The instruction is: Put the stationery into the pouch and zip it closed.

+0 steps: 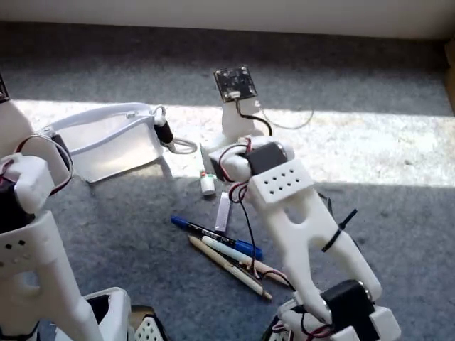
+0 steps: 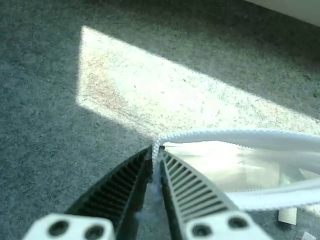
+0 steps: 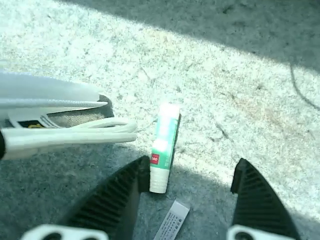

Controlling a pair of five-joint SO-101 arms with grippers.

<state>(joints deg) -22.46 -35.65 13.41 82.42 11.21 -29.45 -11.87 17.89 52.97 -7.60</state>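
Gaping open, translucent white pouch [image 1: 115,147], soft-sided, sunlit

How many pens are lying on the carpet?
3, side by side: blue pen farthest back, white-capped pen next, cream pen in front. The right arm may hide more.

So the right gripper [image 3: 192,164] hangs wide open over the carpet [image 3: 240,90], one finger [image 3: 115,195] just beside a little green-and-white tube [image 3: 162,147], with the pouch [image 3: 45,92] and its strap loop [image 3: 70,136] close by.
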